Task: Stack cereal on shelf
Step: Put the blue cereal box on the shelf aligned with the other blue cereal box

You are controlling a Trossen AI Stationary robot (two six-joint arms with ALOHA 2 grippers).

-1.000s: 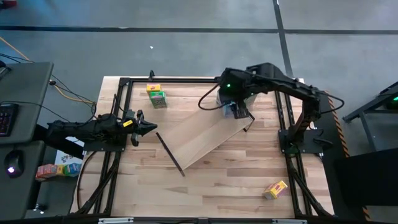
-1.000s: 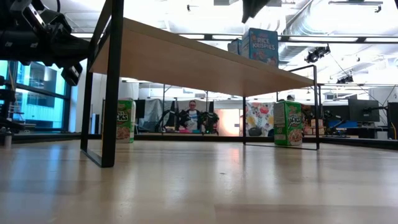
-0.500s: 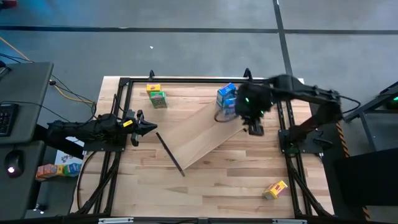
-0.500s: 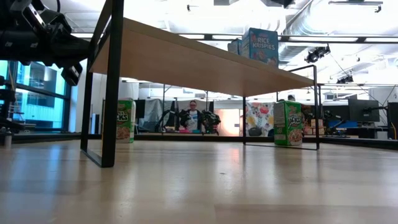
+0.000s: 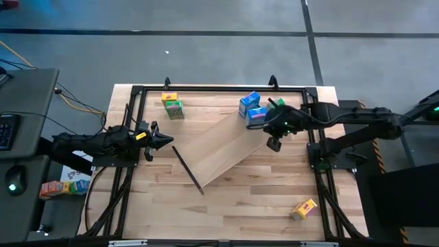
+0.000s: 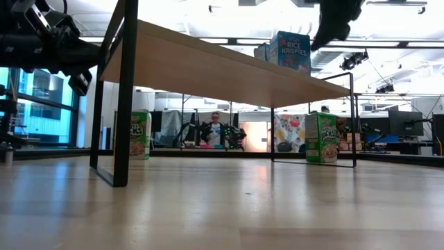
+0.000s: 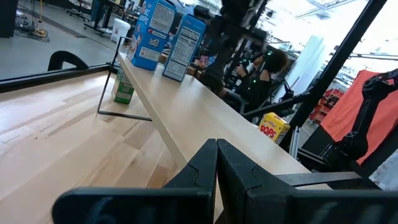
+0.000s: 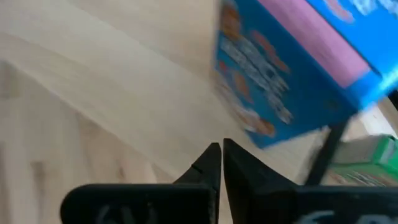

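The shelf (image 5: 226,147) lies slantwise across the table, its board raised on black end brackets (image 6: 125,97). Two blue cereal boxes (image 5: 250,102) (image 5: 257,114) stand upright on its far right end, also seen in the low view (image 6: 290,52). My right gripper (image 5: 274,145) hovers shut just beside them toward the near right, touching nothing; the nearer blue box (image 8: 280,74) shows ahead of its fingers. My left gripper (image 5: 164,140) waits shut at the table's left edge. A yellow (image 5: 169,98) and a green box (image 5: 175,109) stand at the far left, and another yellow box (image 5: 304,208) lies at the near right.
A green box (image 6: 321,137) stands on the tabletop beyond the shelf's right end, and another (image 6: 141,134) farther left. A black frame (image 5: 206,88) rims the table. Bare wood lies along the near side (image 5: 226,213). A person (image 6: 215,128) sits in the room behind.
My right gripper has drawn away from the blue boxes, toward the table's near right, and its fingers have come together. The arm has swung back to the right. Both blue boxes stay upright on the shelf.
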